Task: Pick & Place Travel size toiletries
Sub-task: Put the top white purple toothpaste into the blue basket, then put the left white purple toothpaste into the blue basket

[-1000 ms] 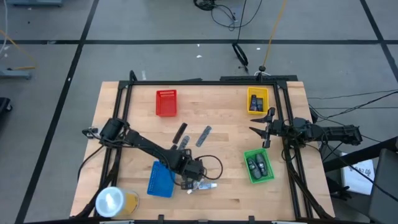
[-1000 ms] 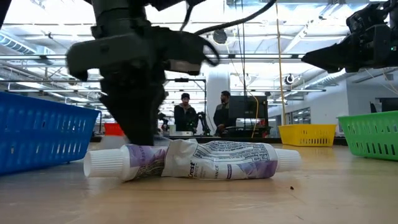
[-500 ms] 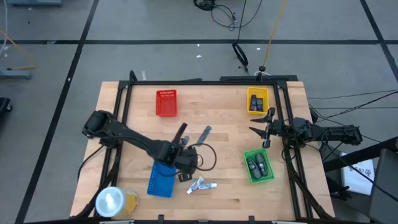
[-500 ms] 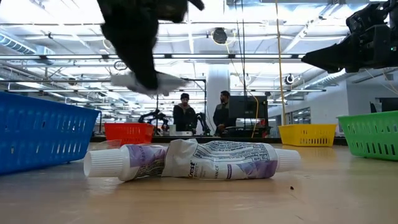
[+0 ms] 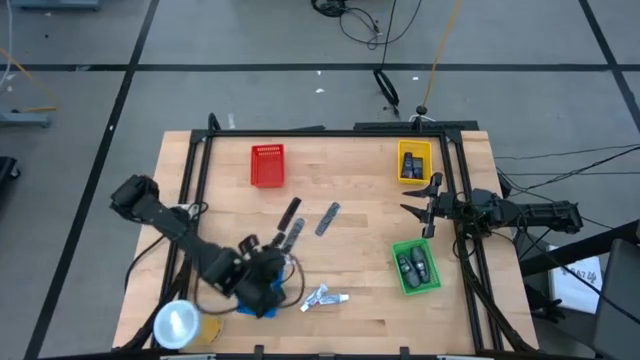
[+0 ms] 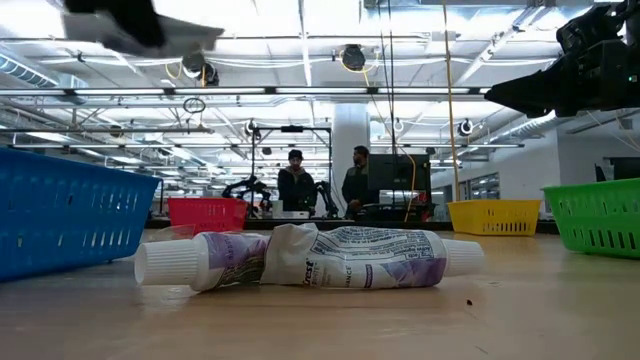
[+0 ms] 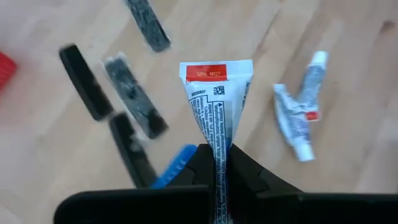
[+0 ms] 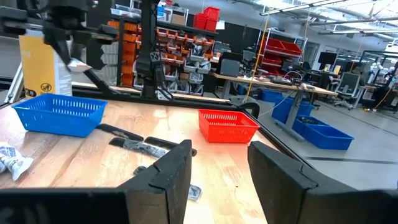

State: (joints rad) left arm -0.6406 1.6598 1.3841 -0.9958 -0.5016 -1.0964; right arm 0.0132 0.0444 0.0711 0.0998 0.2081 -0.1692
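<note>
My left gripper (image 7: 214, 163) is pinched shut on a small white tube (image 7: 214, 106) with a red end. It holds the tube near the middle, and the flat crimped end sticks out past the fingertips. The gripper is up in the air, right over the blue tray (image 5: 262, 292).

The tube looks light and soft. It squashes flat where my fingers press, so I think a gentle squeeze is enough. A hard squeeze could push paste out. The skin looks smooth, so it might slip. Holding the flat, thin part seems safest.

Two more crumpled tubes (image 5: 325, 296) lie on the table just beside the gripper, on the side away from the tray. They touch each other, so I would take one by its cap end. Some slim dark sticks (image 5: 291, 222) lie a bit farther out. They look stiff and thin, best pinched across the middle.

My right gripper (image 5: 421, 210) waits well apart, between the yellow tray (image 5: 415, 178) and the green tray (image 5: 398, 280). Its fingers (image 8: 165, 174) stand apart, and I think it holds nothing, though the view is not clear.
</note>
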